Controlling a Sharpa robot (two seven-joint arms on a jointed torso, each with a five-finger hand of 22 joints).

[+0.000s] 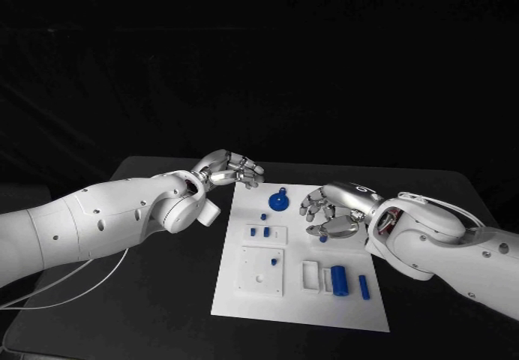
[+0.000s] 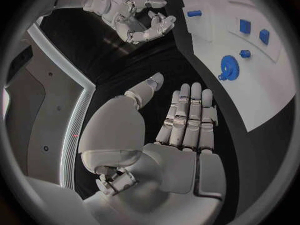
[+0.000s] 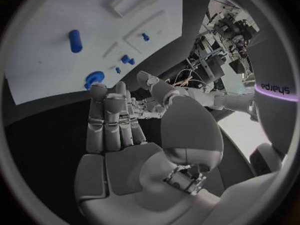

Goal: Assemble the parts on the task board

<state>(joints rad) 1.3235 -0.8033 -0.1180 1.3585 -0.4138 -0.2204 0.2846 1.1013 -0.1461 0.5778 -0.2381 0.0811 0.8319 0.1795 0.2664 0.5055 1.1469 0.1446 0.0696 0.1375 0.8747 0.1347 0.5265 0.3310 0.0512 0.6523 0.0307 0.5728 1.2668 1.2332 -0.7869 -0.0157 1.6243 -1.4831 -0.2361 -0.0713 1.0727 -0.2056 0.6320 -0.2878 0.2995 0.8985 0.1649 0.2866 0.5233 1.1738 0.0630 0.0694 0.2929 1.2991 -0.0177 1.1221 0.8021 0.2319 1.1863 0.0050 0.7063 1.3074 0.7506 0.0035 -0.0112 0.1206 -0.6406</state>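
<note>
Nearest the camera lies the board (image 1: 308, 300), its near edge bare, and just past that sit the loose parts: a blue cylinder (image 1: 340, 280) and a shorter blue peg (image 1: 364, 287) beside a white slotted block (image 1: 311, 276), laid flat and apart, presumably so each can be picked singly. Further up the board stands a white fixture (image 1: 263, 271) with a small blue pin in it, then two little blue pieces (image 1: 259, 231) on another raised block, and at the far end a round blue knob (image 1: 278, 201). Only a few small pieces look seated yet, so I judge the assembly barely begun. Now the hands: the right hand (image 1: 333, 211) hovers over the board's right edge, level with the knob, fingers curled loosely downward, holding nothing; a small blue piece (image 1: 323, 239) lies on the board just below its fingertips. Left hand (image 1: 228, 169) hangs off the board's far left corner, fingers together and bent, palm empty in the left wrist view, touching no part.
</note>
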